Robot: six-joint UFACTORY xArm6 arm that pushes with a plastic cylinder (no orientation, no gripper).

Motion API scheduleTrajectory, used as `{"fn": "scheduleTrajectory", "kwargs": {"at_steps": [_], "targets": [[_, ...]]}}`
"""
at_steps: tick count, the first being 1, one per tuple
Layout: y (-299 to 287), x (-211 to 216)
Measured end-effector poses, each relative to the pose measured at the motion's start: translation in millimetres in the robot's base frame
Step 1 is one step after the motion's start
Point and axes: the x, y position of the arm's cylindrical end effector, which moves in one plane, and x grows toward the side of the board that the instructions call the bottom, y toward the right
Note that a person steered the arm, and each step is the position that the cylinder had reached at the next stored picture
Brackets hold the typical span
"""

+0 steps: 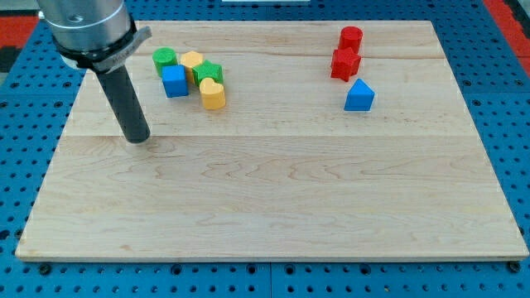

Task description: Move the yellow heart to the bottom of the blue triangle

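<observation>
The yellow heart (213,93) lies at the upper left of the wooden board (273,199), at the right bottom edge of a cluster of blocks. The blue triangle (359,96) lies at the upper right, well to the right of the heart. My tip (137,137) rests on the board at the left, below and to the left of the cluster, about a block's width clear of the blue cube and farther from the heart.
The cluster holds a green cylinder (165,60), a yellow block (192,62), a green block (209,73) and a blue cube (175,81). A red cylinder (351,38) and a red block (344,64) sit just above the blue triangle.
</observation>
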Motion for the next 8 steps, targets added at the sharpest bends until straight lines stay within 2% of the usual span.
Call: {"fn": "scheduleTrajectory", "kwargs": {"at_steps": [1,2,4,6,8], "targets": [[10.8,-38.1],[48.4,-60.9],[117.7,-89.4],[173.7,-83.2],[162.6,-37.4]]}}
